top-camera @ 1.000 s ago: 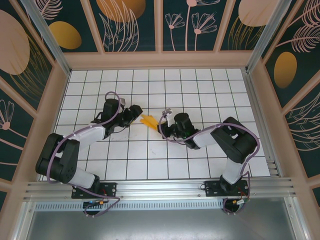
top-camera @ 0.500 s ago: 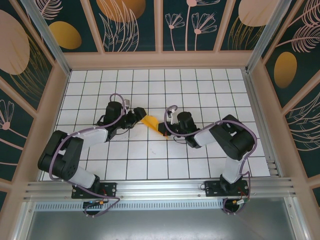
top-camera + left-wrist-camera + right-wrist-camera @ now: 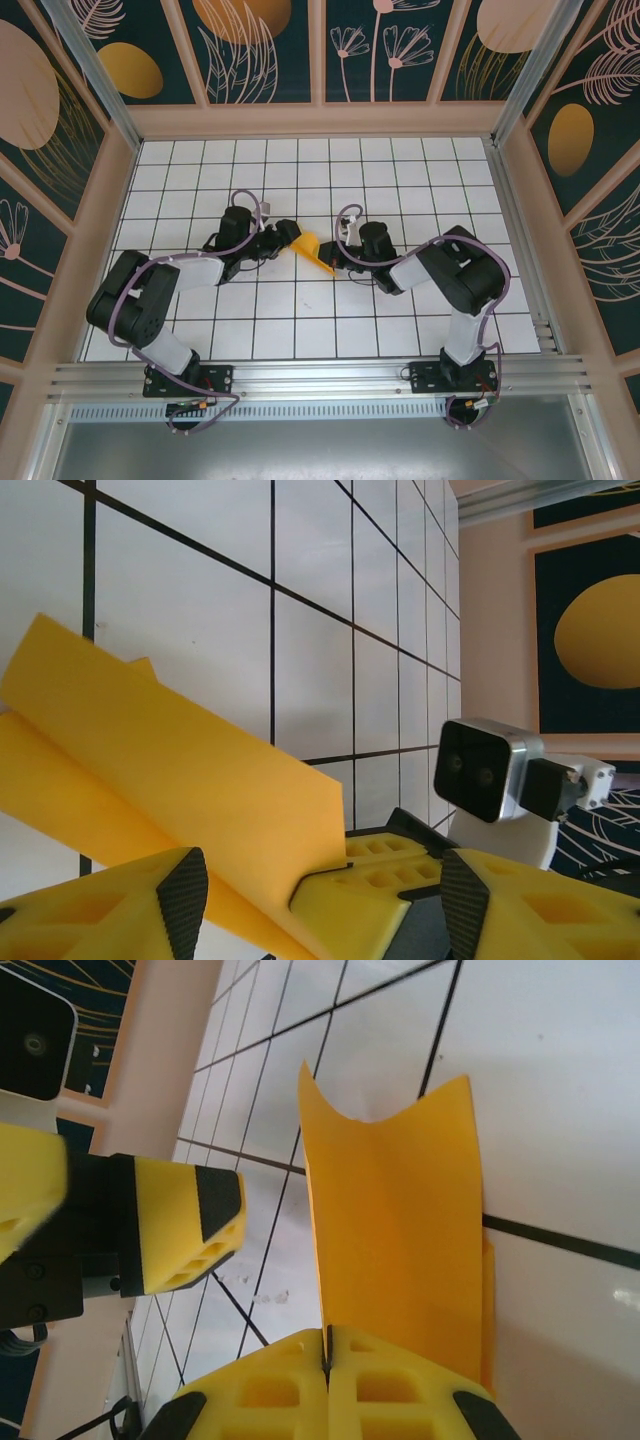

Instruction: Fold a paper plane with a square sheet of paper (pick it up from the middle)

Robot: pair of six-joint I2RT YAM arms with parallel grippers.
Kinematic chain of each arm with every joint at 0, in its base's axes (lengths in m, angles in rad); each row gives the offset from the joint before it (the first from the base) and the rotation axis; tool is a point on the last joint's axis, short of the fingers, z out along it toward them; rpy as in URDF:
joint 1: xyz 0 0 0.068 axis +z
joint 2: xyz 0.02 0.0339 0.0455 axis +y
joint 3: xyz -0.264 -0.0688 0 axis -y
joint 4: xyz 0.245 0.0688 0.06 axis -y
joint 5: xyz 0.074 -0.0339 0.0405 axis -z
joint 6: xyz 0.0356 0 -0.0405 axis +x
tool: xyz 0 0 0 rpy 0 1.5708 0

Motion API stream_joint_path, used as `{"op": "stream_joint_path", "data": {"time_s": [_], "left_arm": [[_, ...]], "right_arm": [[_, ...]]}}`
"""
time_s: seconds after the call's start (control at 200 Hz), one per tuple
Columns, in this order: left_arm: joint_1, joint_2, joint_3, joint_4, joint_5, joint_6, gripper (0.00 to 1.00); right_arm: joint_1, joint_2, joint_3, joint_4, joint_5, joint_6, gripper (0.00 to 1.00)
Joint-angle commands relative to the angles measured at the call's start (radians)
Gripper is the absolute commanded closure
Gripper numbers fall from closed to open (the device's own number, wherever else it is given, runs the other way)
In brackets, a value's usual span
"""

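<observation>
The folded orange-yellow sheet of paper stands on edge, raised off the tiles, between the two grippers at mid-table. My right gripper is shut on its lower edge; in the right wrist view the paper rises from the closed fingertips as a creased strip with a notched far end. My left gripper is open at the sheet's left end. In the left wrist view its fingers stand wide apart, with the paper and the right gripper's shut tips between them. No finished paper plane shape is visible.
The floor is a white grid of tiles walled by tan panels. The right wrist camera housing sits close behind the left gripper's opening. One left finger hangs beside the paper in the right wrist view.
The right gripper turned in place, still shut on the paper. The left gripper moved to the right, drew close to the paper's left end and narrowed its opening slightly.
</observation>
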Motion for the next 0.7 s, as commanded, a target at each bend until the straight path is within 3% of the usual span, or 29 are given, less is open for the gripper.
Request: {"op": "stream_joint_path", "data": {"time_s": [0.0, 0.696], "left_arm": [[-0.009, 0.022, 0.003, 0.06, 0.031, -0.013, 0.35], [-0.024, 0.084, 0.014, 0.109, 0.087, -0.032, 0.38]], "right_arm": [[-0.013, 0.03, -0.006, 0.042, -0.04, 0.055, 1.0], [-0.024, 0.087, 0.018, 0.016, -0.13, 0.096, 1.0]]}}
